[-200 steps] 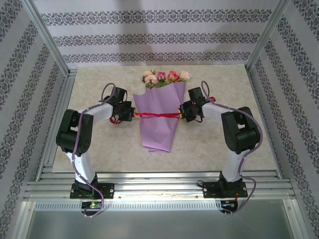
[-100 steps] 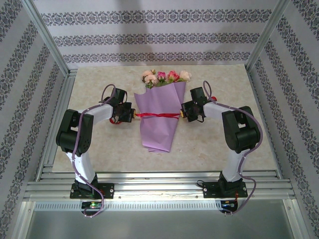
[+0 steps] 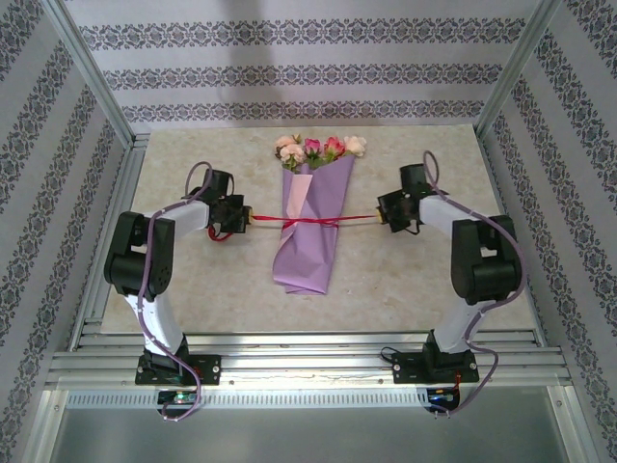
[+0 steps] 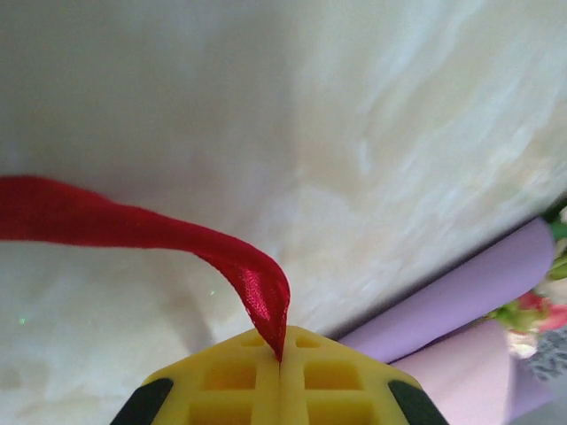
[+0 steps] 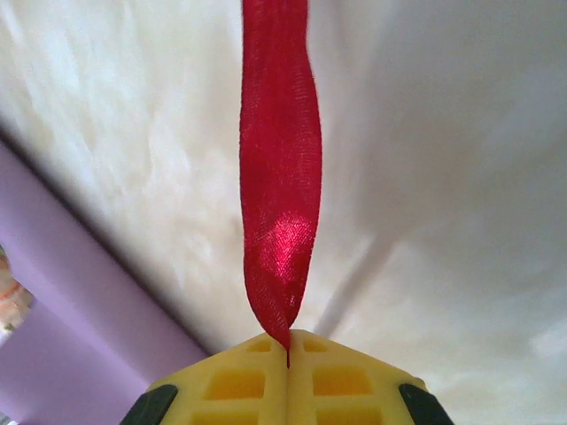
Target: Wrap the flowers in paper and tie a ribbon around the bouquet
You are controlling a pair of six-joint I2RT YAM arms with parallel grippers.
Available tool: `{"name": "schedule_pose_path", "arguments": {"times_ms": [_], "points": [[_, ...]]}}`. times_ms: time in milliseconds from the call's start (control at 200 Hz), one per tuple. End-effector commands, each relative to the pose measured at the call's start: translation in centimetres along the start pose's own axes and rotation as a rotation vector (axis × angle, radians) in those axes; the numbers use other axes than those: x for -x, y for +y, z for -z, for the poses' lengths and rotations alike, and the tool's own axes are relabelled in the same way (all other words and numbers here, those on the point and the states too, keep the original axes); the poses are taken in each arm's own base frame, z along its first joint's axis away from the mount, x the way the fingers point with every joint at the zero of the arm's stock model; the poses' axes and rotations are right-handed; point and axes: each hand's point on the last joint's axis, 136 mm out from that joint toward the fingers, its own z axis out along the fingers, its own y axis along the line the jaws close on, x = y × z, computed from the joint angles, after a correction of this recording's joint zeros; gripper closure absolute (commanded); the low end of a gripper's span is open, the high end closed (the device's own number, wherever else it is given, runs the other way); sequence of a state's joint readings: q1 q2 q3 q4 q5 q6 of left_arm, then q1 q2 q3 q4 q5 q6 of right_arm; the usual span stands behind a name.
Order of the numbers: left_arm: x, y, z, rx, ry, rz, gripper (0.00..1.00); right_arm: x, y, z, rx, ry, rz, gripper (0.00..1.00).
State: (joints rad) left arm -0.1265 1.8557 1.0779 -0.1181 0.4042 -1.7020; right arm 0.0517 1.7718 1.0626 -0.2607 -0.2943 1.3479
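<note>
Left claw [image 3: 249, 219] and right claw [image 3: 378, 218] each clamp ribbon [image 3: 310, 222] | bouquet [image 3: 308, 253] axis near-far, flowers [image 3: 318, 148] far.

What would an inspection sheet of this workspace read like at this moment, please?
Surface: table, pale marbled top, bare around the work.
Job's things: bouquet lies mid-table, flowers at the far end, paper rolled into a purple cone with a pink inner edge. The ribbon crosses its middle and runs out straight to both sides.
Clutter: nothing seen.
Grippers: left gripper is shut on the ribbon's left end. The right gripper is shut on its right end. Both are clear of the paper.
Cables: purple cables run along both arms, away from the bouquet.
Surroundings: patterned walls and an aluminium frame.
</note>
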Motion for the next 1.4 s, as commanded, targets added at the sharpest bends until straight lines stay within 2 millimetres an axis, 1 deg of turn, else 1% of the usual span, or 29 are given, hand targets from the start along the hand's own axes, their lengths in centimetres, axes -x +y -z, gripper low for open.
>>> {"name": "schedule_pose_path", "arguments": {"times_ms": [0,95,155,295,425,575,709,804,909,969,1024,1044,1094,1149,1199,1234,1284,1314,1349,1399], "points": [[2.1,-0.8,0.8,-0.076,-0.01,0.038,1.0,3.0,-2.9,1.8,-0.039,-0.029,0.007,1.0],[3.9,-0.6,1.5,-0.111,-0.029,0.089,1.0,5.9,-4.0,3.2,-0.015,-0.055,-0.041,1.0],[4.9,-0.5,1.9,-0.125,-0.043,0.11,1.0,7.4,-4.2,3.9,0.001,-0.066,-0.062,1.0],[6.5,0.2,2.6,-0.144,-0.058,0.163,1.0,9.8,-4.6,4.9,0.025,-0.085,-0.108,1.0],[7.5,0.9,3.2,-0.149,-0.068,0.2,1.0,10.8,-4.3,5.1,0.041,-0.093,-0.128,1.0],[8.5,1.5,4.2,-0.153,-0.095,0.22,1.0,11.5,-4.9,5.1,0.048,-0.098,-0.166,1.0],[8.8,1.5,4.5,-0.156,-0.087,0.217,1.0,12.0,-4.1,5.0,0.074,-0.091,-0.155,1.0],[8.1,1.7,4.2,-0.138,-0.071,0.203,1.0,11.7,-4.0,4.9,0.076,-0.084,-0.161,1.0],[7.0,2.8,3.8,-0.083,-0.048,0.196,1.0,10.8,-4.2,4.3,0.072,-0.065,-0.167,1.0],[6.4,4.0,3.9,-0.031,-0.048,0.198,0.87,10.1,-4.3,4.1,0.065,-0.056,-0.159,1.0],[5.8,4.7,4.0,-0.003,-0.047,0.199,0.81,9.7,-4.3,3.9,0.061,-0.048,-0.156,1.0],[5.5,4.9,4.1,0.004,-0.045,0.198,0.78,9.5,-4.3,3.9,0.059,-0.046,-0.157,1.0],[4.9,5.7,4.5,0.039,-0.047,0.208,0.64,9.3,-4.3,3.8,0.058,-0.043,-0.157,1.0],[4.4,6.2,5.3,0.074,-0.07,0.205,0.53,9.2,-4.4,3.9,0.054,-0.042,-0.156,1.0],[4.0,6.7,6.2,0.107,-0.097,0.196,0.48,9.1,-4.4,3.9,0.053,-0.04,-0.151,1.0],[3.6,6.6,6.9,0.113,-0.117,0.186,0.45,9.1,-4.5,3.9,0.049,-0.038,-0.148,1.0],[2.3,6.0,7.4,0.11,-0.134,0.15,0.43,9.1,-4.5,3.9,0.048,-0.037,-0.145,1.0],[1.2,5.2,7.4,0.094,-0.131,0.118,0.41,9.0,-4.7,3.8,0.044,-0.036,-0.145,1.0],[-0.6,4.3,7.1,0.085,-0.112,0.081,0.4,9.0,-4.7,3.8,0.045,-0.034,-0.145,1.0],[-3.5,3.4,6.1,0.07,-0.071,0.045,0.39,8.9,-4.9,3.6,0.041,-0.031,-0.143,1.0]]}}
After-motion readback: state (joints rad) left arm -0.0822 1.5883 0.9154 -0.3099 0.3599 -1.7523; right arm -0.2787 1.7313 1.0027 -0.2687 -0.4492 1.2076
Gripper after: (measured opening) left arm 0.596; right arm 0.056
